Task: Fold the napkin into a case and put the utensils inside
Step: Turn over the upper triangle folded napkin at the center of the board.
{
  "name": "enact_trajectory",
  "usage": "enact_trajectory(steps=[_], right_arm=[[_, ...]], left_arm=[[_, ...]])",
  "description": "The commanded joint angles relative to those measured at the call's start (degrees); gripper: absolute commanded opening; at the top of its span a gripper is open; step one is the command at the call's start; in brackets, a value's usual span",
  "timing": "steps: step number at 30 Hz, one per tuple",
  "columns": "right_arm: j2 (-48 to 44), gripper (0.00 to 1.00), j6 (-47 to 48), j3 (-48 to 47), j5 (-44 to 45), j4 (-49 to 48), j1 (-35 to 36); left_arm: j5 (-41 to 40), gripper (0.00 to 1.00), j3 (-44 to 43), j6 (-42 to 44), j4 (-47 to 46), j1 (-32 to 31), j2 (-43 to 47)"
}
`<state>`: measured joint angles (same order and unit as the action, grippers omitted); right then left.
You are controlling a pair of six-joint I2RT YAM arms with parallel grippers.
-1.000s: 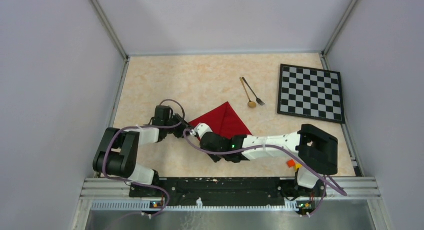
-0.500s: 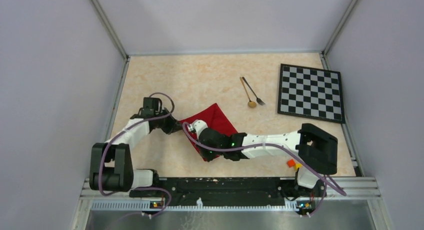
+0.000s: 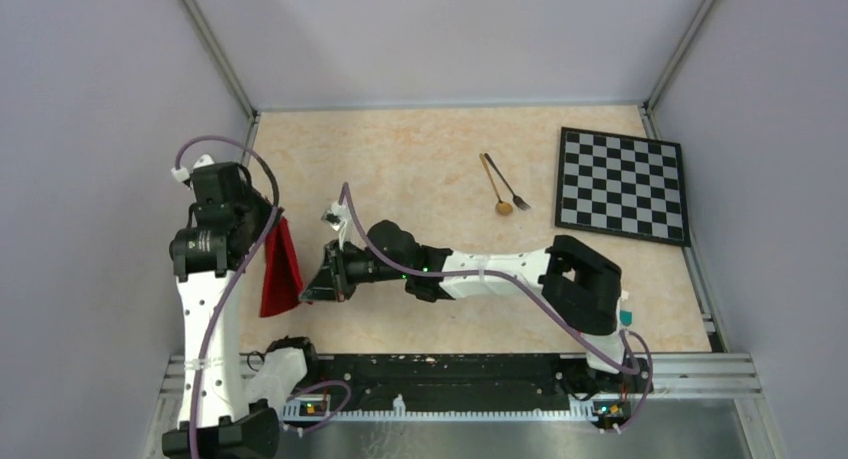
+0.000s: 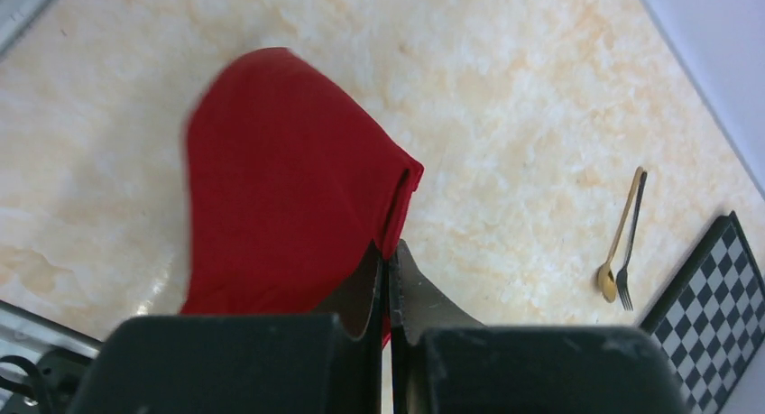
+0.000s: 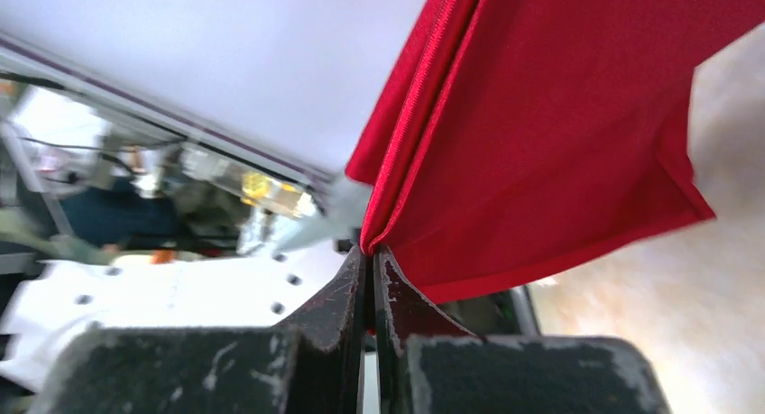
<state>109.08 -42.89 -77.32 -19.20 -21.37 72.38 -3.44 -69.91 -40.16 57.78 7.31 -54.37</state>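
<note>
Mid-fold. Found napkin (image 3: pixel 281 274) off the tabletop (image 3: pixel 400 149), hanging as a narrow red strip at left of top view. Pinched at upper edge by left gripper (image 4: pixel 390 256), clamped tight on cloth in left wrist view. Pinched at a lower folded hem by right gripper (image 5: pixel 370 256), closed on it at the very tips in right wrist view. Not shaped into a case yet. Found spoon (image 3: pixel 495 186) and fork (image 3: pixel 509 184) lying side by side at upper centre-right, handle ends together, well apart from napkin, near left edge of checkerboard (image 3: pixel 622 184).

To do well: hold both pinches firm. Pull taut between grippers to hang layers flat. Lower over bare tabletop at centre, set bottom edge down first, then lay the rest over with edges lined up. Let go with one gripper only after settling cloth flat. Steer clear of utensils and checkerboard. Watch right pinch: thin bite on hem, likely to slip. Watch for twist too.

Searched for writing, brands, labels: nothing readable anywhere.
</note>
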Motion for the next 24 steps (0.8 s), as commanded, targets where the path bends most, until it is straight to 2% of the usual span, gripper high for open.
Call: enact_trajectory(steps=[1, 3, 5, 7, 9, 15, 17, 20, 21, 23, 24], right_arm=[[5.1, 0.0, -17.2, 1.9, -15.3, -22.3, -1.2], [6.8, 0.0, -22.5, 6.1, -16.1, -30.5, -3.2], [7.8, 0.0, -26.6, 12.3, -16.0, -37.7, -5.6], [8.5, 0.0, -28.2, 17.2, -16.1, -40.5, -8.1], [9.0, 0.0, -28.9, 23.2, -16.0, -43.2, -10.6], [9.3, 0.0, -29.4, 39.0, -15.2, -48.6, -19.2], [8.1, 0.0, -28.2, 42.6, -14.8, -48.0, -21.0], [5.4, 0.0, -24.7, 45.2, -13.4, -42.1, -22.2], [4.7, 0.03, -24.0, 46.0, -13.1, -40.7, -22.6], [3.5, 0.1, -23.3, 47.5, -12.1, -39.3, -23.2], [2.8, 0.14, -22.9, 48.5, -11.5, -38.2, -23.5]], left_arm=[[-5.2, 0.0, -3.7, 6.3, -4.8, -1.0, -4.9], [-6.5, 0.0, -4.1, 6.4, -6.1, -5.5, -10.0], [-13.3, 0.0, -5.8, 5.2, -6.5, -16.4, -16.4], [-18.5, 0.0, -7.6, 2.7, -7.6, -25.0, -24.1], [-18.0, 0.0, -8.9, 1.8, -9.6, -28.9, -32.6], [-16.9, 0.0, -20.6, 1.0, -10.6, -37.8, -58.0], [-15.4, 0.0, -25.0, 1.6, -10.5, -40.1, -62.3], [-12.2, 0.0, -24.8, 3.4, -13.9, -41.7, -63.4], [-10.2, 0.02, -23.9, 4.3, -15.6, -41.7, -63.0], [-6.2, 0.13, -23.0, 5.8, -17.6, -41.8, -62.4], [-4.7, 0.26, -22.6, 6.3, -17.8, -41.7, -62.0]])
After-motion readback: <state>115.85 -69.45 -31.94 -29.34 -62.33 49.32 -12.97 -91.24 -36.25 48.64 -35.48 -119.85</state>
